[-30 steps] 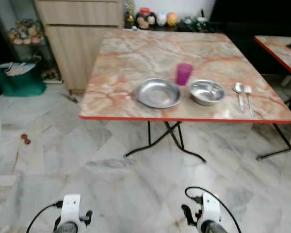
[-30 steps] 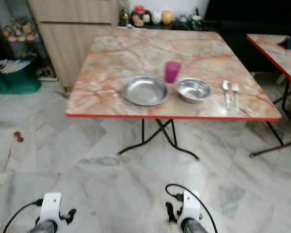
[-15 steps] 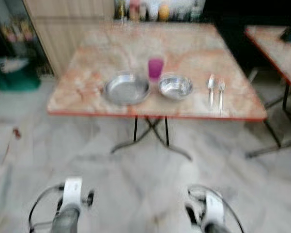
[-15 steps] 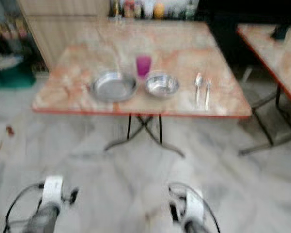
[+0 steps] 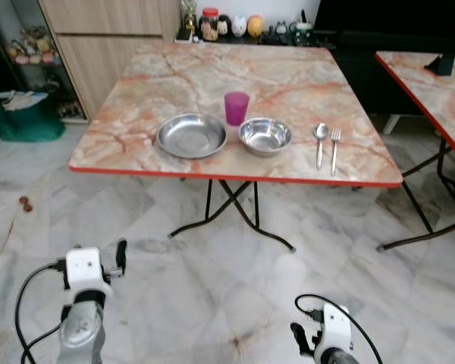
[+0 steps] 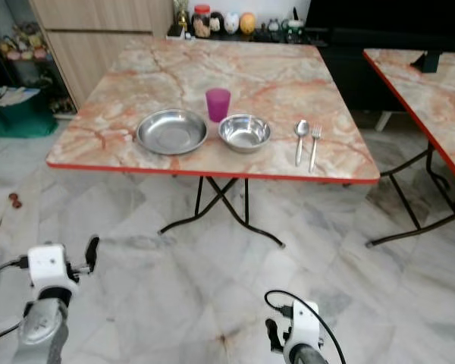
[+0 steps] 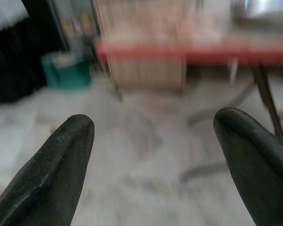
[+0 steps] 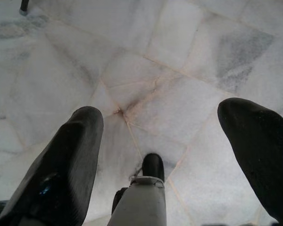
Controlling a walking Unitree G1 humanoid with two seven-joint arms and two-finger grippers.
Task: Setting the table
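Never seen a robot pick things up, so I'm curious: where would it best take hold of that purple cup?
Probably around the middle of the purple cup's wall, coming from the table's near edge. It stands upright and narrow, but the plate and bowl crowd its front, so an end effector should reach in over them.

The square marble-patterned folding table with a red rim (image 5: pixel 136 106) carries everything along its near edge: a shallow round steel plate (image 5: pixel 191 135), a pink plastic cup (image 5: pixel 236 108) just behind, a round steel bowl (image 5: pixel 265 135), then a steel spoon (image 5: pixel 320 140) and steel fork (image 5: pixel 334 146) side by side near the right corner. The far half, left edge and far corners lie bare. Black crossed legs (image 5: pixel 231 208) stand beneath. A second red-rimmed table (image 5: pixel 428 87) flanks the right, with a floor gap between.
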